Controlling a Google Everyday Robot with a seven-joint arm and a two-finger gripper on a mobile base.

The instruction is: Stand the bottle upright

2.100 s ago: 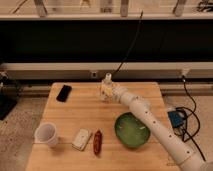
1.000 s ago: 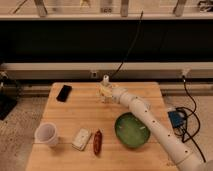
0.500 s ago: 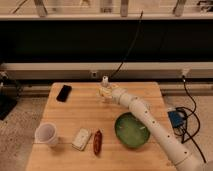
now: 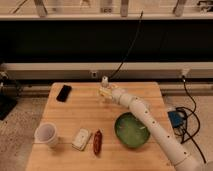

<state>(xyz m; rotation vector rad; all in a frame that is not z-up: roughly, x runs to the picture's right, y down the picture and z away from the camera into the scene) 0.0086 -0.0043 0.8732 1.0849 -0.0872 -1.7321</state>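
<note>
One hand is all I have, and it sits at the far middle of the counter. A white part of my own hand points straight up. Whether I am gripping or touching anything there, I cannot tell.

My white arm runs from the hand back toward the near right corner, crossing the right side of the counter on a slant. Just under the arm's middle stretch lies a green bowl, round and shallow, on the right half of the wood.

To the left of my hand, near the far left corner, a dark phone lies flat. Along the near edge, a reddish-brown oblong thing lies beside a flat white block, the two close together and left of the bowl. Farther left, by the near left corner, a white cup stands upright with its mouth open to the top.

Behind the counter, a black cable rises from just past my hand toward the upper right. On the floor to the right of the counter sits a small blue box with dark cords around it.
</note>
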